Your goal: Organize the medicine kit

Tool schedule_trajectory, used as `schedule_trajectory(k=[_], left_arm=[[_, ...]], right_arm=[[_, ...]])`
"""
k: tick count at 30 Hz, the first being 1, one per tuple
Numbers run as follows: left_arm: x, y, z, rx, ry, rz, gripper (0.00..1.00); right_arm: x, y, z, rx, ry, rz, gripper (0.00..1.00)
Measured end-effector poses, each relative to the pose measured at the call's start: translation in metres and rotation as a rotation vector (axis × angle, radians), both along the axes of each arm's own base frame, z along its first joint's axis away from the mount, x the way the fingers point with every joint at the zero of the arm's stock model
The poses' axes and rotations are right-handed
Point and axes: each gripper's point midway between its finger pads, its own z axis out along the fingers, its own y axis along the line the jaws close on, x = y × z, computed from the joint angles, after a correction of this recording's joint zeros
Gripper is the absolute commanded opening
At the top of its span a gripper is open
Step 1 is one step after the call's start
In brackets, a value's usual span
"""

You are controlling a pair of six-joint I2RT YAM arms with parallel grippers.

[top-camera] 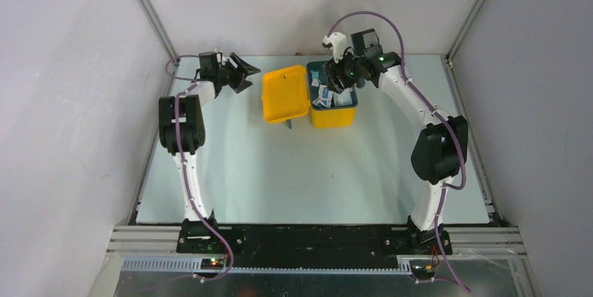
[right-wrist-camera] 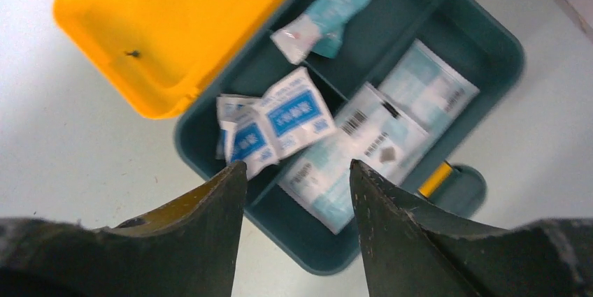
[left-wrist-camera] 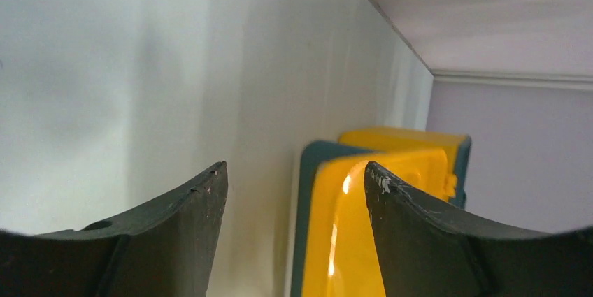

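The yellow medicine kit stands open at the back middle of the table. Its lid lies flat to the left. A dark teal compartment tray sits in its base. The tray holds white-and-blue sachets, larger white-and-teal packs and a small teal sachet. My right gripper hovers over the tray, open and empty; the right wrist view shows it above the tray's near rim. My left gripper is open and empty just left of the lid, not touching it.
The kit's teal latch with a yellow pin sticks out from the base. The back wall of the enclosure stands close behind the kit and both grippers. A metal frame rail runs along the back left corner.
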Motion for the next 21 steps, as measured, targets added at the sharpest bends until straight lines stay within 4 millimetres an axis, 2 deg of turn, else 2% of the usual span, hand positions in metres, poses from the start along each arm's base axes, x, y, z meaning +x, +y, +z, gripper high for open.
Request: schedule_trajectory(k=[4,9,14,17,21], left_arm=[[-0.032,-0.003,0.022,-0.007,-0.009,-0.053,0.76],[-0.07,-0.009,0.047,0.058,-0.054,-0.156,0.77],[-0.102,-0.007,0.041,0.133,-0.038,-0.215,0.79],[-0.113,-0.006,0.028,0.174,-0.007,-0.252,0.8],[-0.12,-0.007,0.021,0.22,-0.011,-0.317,0.79]], right_arm=[[0.018,-0.029,0.0,0.046,0.027,-0.134,0.66],[0.038,-0.08,-0.003,0.142,0.096,-0.324,0.67],[0.051,-0.128,-0.002,0.234,0.146,-0.455,0.66],[0.053,-0.138,-0.007,0.303,0.192,-0.479,0.65],[0.05,-0.128,-0.024,0.395,0.291,-0.433,0.62]])
